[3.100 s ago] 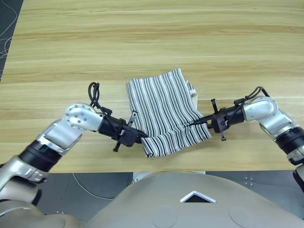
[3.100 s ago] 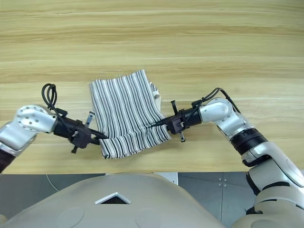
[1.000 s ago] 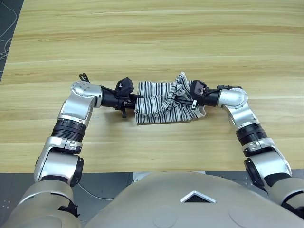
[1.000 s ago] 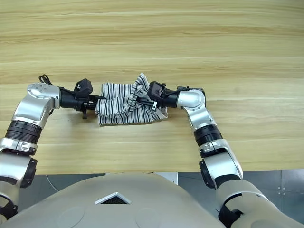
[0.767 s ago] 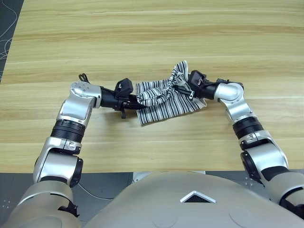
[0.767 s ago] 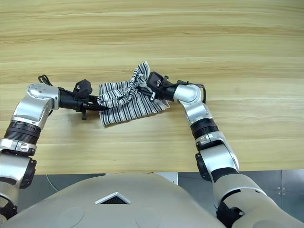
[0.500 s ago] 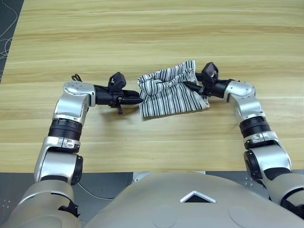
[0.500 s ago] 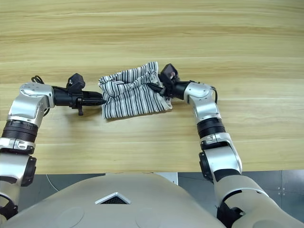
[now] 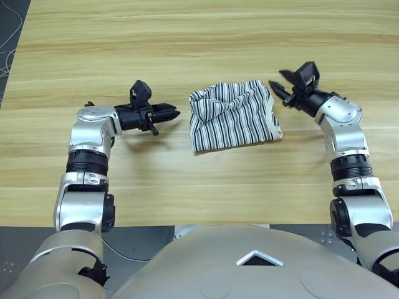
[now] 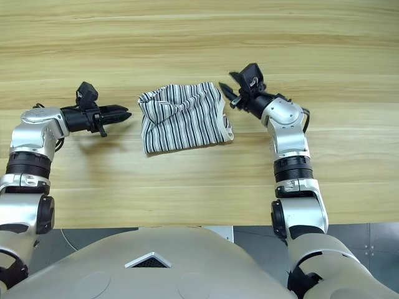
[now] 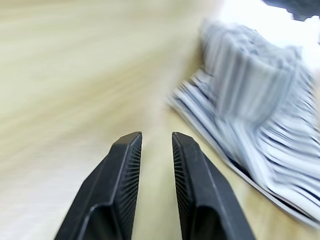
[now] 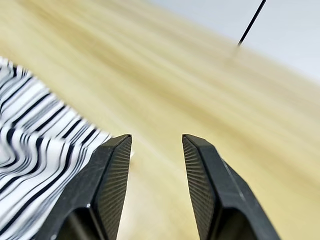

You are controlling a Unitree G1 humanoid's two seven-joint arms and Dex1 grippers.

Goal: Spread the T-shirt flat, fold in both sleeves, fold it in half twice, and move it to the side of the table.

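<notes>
Presently, the striped T-shirt point(image 9: 234, 115) lies as 1 compact folded rectangle on the wooden table point(image 9: 187, 37), between the 2 grippers and touching neither. Its top-left corner is bunched into a raised roll, while the other edges lie flatter.

The left gripper point(image 9: 174, 113) hangs just off the shirt's left edge. The left wrist view shows its fingers point(image 11: 125, 165) nearly parallel with only a narrow slot between them and nothing held. The right gripper point(image 9: 275, 78) sits near the shirt's top-right corner. Its fingers point(image 12: 112, 165) are spread wider and also hold nothing.

We judge the folding essentially complete, but the step in hand is straightening the bunched top layer.

To do this well:

1. We widen the left fingers enough to take in the bunched layer.
2. We bring each gripper low at opposite side edges, so that 1 finger slides under the top layer.
3. We pinch only the top layer, not the ones below, taking care at the rolled corner.
4. We draw the bunched layer flat, avoiding any pull that could open the folds.
</notes>
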